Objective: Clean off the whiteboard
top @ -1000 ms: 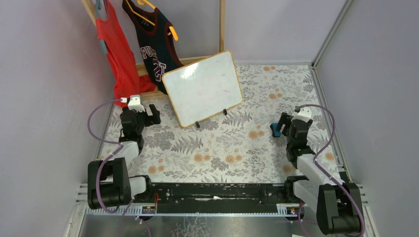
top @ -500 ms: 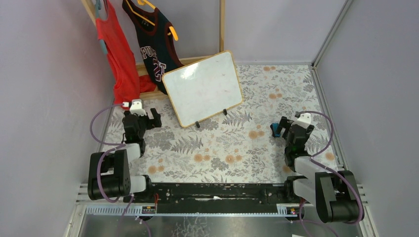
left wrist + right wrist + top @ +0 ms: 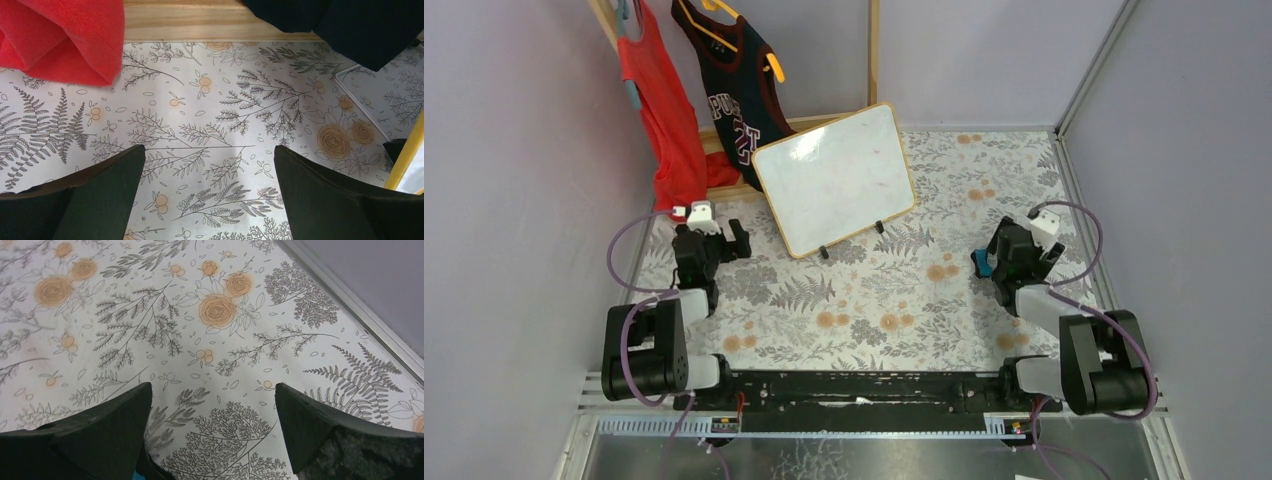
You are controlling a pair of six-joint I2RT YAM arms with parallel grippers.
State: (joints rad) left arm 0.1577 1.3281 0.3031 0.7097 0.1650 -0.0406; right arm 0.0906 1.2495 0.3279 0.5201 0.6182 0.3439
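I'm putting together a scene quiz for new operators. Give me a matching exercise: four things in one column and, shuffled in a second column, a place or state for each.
Things:
1. whiteboard
2. red top
3. dark jersey
4. right pincer

Places or states:
a. hangs furthest left, at the back
b. open, nothing between its fingers, over the floral table cover
c. stands tilted on two black feet
d. hangs on an orange hanger

Pairs: 1-c, 2-a, 3-d, 4-b
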